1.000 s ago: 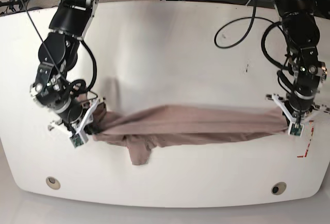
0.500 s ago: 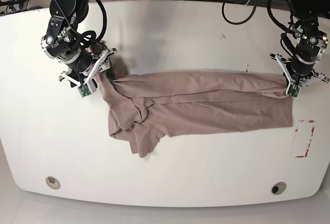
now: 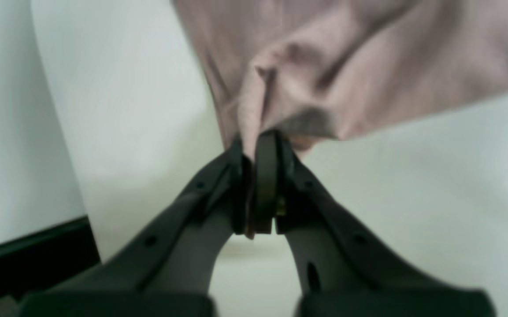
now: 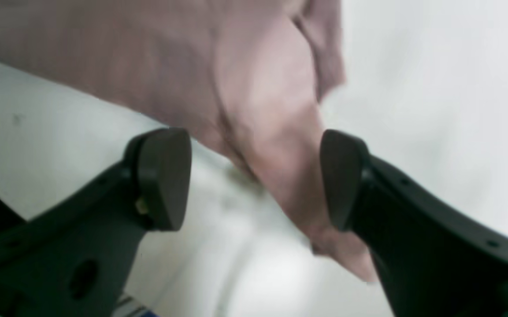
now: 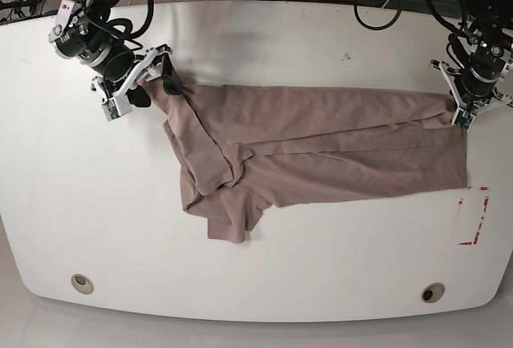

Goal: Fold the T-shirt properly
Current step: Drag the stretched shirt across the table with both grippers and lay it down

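Pulling now with your left fingers [image 3: 254, 145] clenched on the T-shirt [image 5: 321, 151] while your right fingers [image 4: 254, 176] hang released risks dragging it; it lies across the desk [image 5: 256, 284] middle, bunched toward the base view's left edge.

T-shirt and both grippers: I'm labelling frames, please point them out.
T-shirt [image 5: 337, 155], base view, middle of the spread fabric.
Left gripper [image 3: 254, 147], left wrist view, between fingers pinching fabric.
Right gripper [image 4: 254, 176], right wrist view, between parted fingers.
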`<state>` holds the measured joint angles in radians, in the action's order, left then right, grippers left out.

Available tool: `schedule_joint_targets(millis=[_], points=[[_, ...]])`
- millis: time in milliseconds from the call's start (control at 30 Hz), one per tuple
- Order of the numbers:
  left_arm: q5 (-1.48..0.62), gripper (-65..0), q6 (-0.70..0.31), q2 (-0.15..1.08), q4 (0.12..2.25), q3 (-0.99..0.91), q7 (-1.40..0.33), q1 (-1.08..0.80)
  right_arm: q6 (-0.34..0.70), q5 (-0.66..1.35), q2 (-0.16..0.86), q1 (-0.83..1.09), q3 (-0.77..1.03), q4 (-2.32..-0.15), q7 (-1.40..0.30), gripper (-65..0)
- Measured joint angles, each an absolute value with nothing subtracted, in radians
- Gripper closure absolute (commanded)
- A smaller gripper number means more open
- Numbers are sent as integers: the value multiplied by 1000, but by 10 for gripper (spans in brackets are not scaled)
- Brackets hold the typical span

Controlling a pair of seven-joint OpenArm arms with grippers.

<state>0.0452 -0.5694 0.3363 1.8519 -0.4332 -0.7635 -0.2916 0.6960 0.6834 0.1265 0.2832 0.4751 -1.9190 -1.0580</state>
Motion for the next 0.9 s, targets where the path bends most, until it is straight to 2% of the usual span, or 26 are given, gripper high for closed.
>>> schedule_joint_targets(millis=[200,400,467,567,733,833,900], points=[[49,0,-570,335,1852,-433,-768,-309,692,534,131,227,362,-1915,-1065,-436],[49,0,-570,336,1852,-433,-766,-305,696,302,60,188,326,-1908,-1001,-422],[48,0,-570,336,1852,-433,-766,-306,698,238,42,179,326,-1907,-990,-368],[48,0,-570,336,1852,-433,-765,-305,697,159,20,144,327,-1879,-976,-241],[49,0,-570,336,1852,-433,-765,-305,698,155,24,115,330,-1787,-969,-67],[49,0,-570,337,1852,-433,-765,-305,699,153,48,120,337,-1782,-954,-14],[48,0,-570,337,1851,-433,-765,-305,699,153,48,127,359,-1813,-954,-3]])
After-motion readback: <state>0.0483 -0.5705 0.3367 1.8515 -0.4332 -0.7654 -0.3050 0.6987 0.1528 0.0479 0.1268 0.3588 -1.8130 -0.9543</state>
